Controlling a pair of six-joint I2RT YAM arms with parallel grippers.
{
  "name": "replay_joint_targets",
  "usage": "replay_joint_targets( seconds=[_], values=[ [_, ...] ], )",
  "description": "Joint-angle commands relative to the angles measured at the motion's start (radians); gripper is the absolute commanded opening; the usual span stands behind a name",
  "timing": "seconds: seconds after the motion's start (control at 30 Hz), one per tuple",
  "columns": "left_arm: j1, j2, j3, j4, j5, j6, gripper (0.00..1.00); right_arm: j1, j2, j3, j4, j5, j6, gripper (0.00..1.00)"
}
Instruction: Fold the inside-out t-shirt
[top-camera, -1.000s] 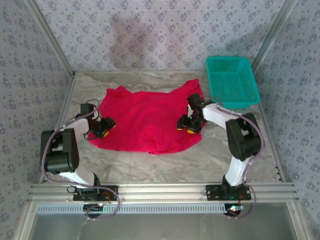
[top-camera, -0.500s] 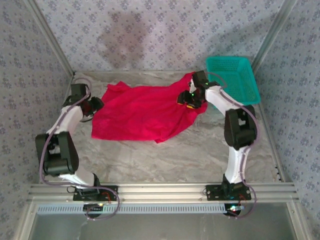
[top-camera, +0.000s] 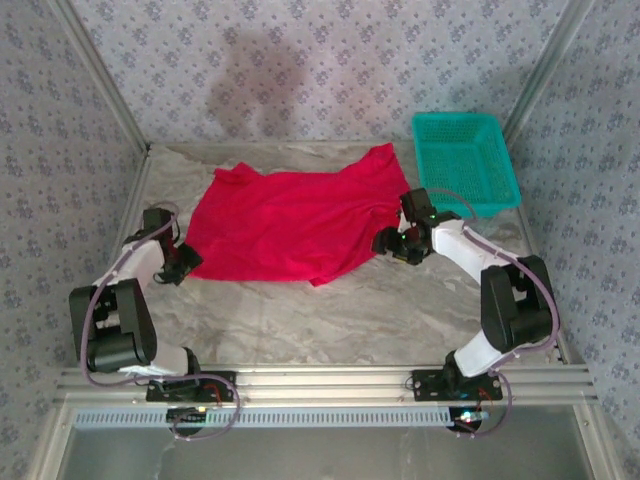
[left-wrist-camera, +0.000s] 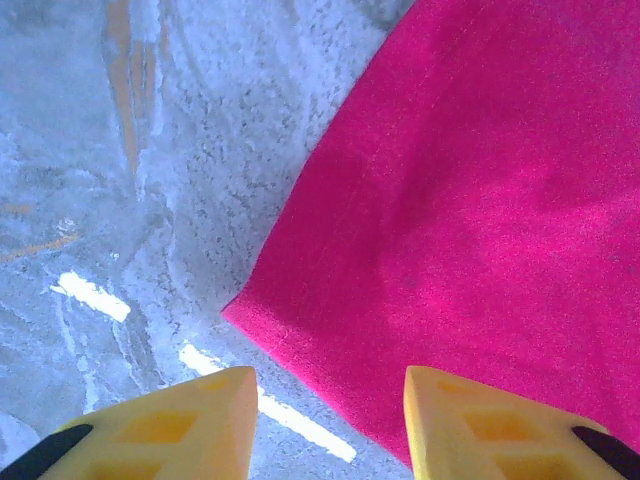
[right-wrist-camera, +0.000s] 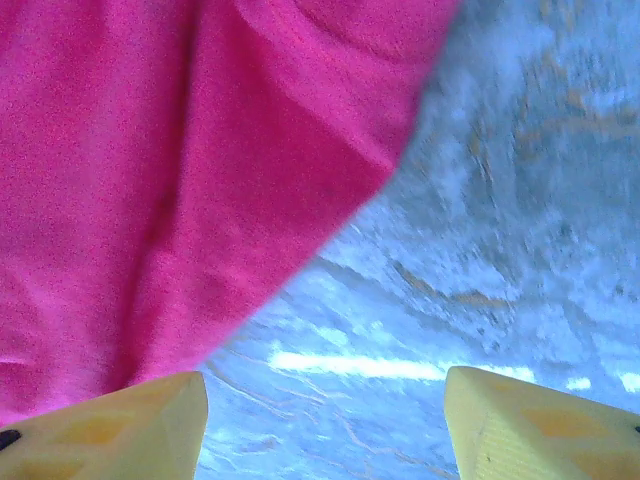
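table (top-camera: 330, 320): mottled grey top, walled on three sides. you have bare room across the whole near half, between the cloth and the arm bases, and a fold could land there.

inside-out t-shirt (top-camera: 290, 220): plain red, spread mostly flat on the far middle of the table, with a few ridges toward its right side. its long axis runs left to right, tilted so the right end lies farther from you. one flap juts toward you at the near edge.

basket (top-camera: 465, 165): teal mesh, in the far right corner. it is near the shirt's far right end and, as far as you can tell, not touching it. room is tightest on that side.

right gripper (top-camera: 400, 245): over bare table, just beside the shirt's right edge. in its wrist view the fingers (right-wrist-camera: 120, 425) stand spread with nothing between them. the cloth lies ahead and to its left.

left gripper (top-camera: 180, 262): released and empty, yellow fingers (left-wrist-camera: 170, 425) apart. the cloth spreads ahead and to its right.

near-left corner (left-wrist-camera: 245, 305): just ahead of the left jaws, flat on the table. the left arm is much nearer to it than the right, and looks better lined up on a corner, so you would likely need only a short reach.
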Motion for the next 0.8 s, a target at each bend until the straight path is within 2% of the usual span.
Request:
replay_joint_targets(
  seconds=[0.0, 0.23, 0.3, 0.37, 0.47, 0.5, 0.57, 0.63, 0.67, 0.77],
  values=[
    [0.007, 0.009, -0.027, 0.040, -0.006, -0.022, 0.47, 0.024, -0.024, -0.033, 0.038, 0.003, 0.044, 0.67],
    [0.007, 0.077, -0.068, 0.131, 0.001, -0.052, 0.48, 0.114, 0.066, 0.018, 0.114, -0.004, 0.126, 0.67],
    [0.007, 0.098, -0.066, 0.150, 0.002, -0.057, 0.45, 0.137, 0.114, 0.061, 0.118, -0.002, 0.143, 0.67],
    [0.008, 0.119, -0.058, 0.163, 0.008, -0.061, 0.33, 0.150, 0.168, 0.094, 0.122, 0.002, 0.167, 0.66],
    [0.011, 0.140, -0.034, 0.165, 0.013, -0.063, 0.08, 0.154, 0.233, 0.116, 0.141, 0.010, 0.195, 0.60],
    [0.013, 0.142, -0.026, 0.162, 0.014, -0.064, 0.00, 0.153, 0.244, 0.123, 0.145, 0.015, 0.197, 0.51],
    [0.015, 0.134, -0.009, 0.150, 0.016, -0.059, 0.00, 0.151, 0.253, 0.139, 0.138, 0.028, 0.187, 0.33],
    [0.019, 0.111, 0.011, 0.123, 0.016, -0.050, 0.00, 0.146, 0.243, 0.167, 0.094, 0.037, 0.157, 0.07],
    [0.018, 0.095, 0.020, 0.105, 0.016, -0.044, 0.00, 0.144, 0.229, 0.181, 0.067, 0.039, 0.134, 0.00],
    [0.019, -0.012, 0.040, 0.026, 0.000, -0.028, 0.00, 0.146, 0.137, 0.212, -0.071, 0.047, 0.023, 0.00]
  ],
)
